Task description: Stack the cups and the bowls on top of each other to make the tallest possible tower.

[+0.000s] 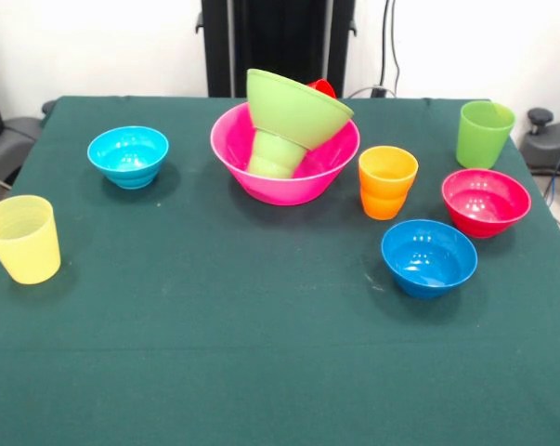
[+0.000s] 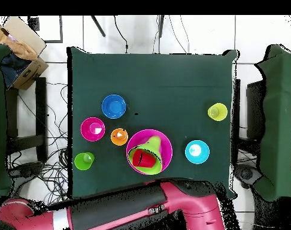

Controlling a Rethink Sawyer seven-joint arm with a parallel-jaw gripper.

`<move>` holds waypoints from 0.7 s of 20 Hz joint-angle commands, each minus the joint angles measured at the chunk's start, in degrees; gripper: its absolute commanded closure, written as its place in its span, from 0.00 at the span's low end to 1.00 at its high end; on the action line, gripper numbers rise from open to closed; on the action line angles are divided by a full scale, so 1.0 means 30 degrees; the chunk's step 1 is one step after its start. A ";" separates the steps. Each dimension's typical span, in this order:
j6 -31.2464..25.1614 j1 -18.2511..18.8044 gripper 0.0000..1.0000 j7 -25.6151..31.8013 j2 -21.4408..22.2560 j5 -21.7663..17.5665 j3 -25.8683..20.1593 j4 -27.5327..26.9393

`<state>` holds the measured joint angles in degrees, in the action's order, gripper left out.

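The large pink bowl (image 1: 281, 190) stands at the table's far middle. Inside it a small green cup (image 1: 275, 154) stands upside down. The lime green bowl (image 1: 294, 108) leans tilted on that cup. The red cup (image 1: 322, 87) peeks out behind it; in the overhead view the red cup (image 2: 142, 159) lies on its side over the lime bowl (image 2: 154, 145) within the pink bowl (image 2: 132, 148). Loose on the cloth are the orange cup (image 1: 387, 181), the taller lime cup (image 1: 485, 134) and the pale yellow cup (image 1: 22, 239). No gripper shows; only the red arm (image 2: 142, 209) lies along the table's far edge.
The light blue bowl (image 1: 128, 155) sits far left. The magenta bowl (image 1: 485, 202) and the darker blue bowl (image 1: 429, 256) sit at the right near the orange cup. The black pedestal (image 1: 280, 42) stands behind the pink bowl. A green cloth (image 1: 261, 353) covers the table.
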<state>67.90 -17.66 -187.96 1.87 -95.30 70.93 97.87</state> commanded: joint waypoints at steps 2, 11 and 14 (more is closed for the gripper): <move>-0.1937 0.0629 0.00 -0.1076 -0.0118 0.1553 -0.4390 0.0817; -0.3323 0.0697 0.00 -0.0141 -0.1058 0.2045 -0.5365 0.1149; -0.3877 0.0455 0.00 -0.0257 -0.1632 0.1879 -0.5591 0.1117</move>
<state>64.69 -16.12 -187.96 1.21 -91.89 67.07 101.44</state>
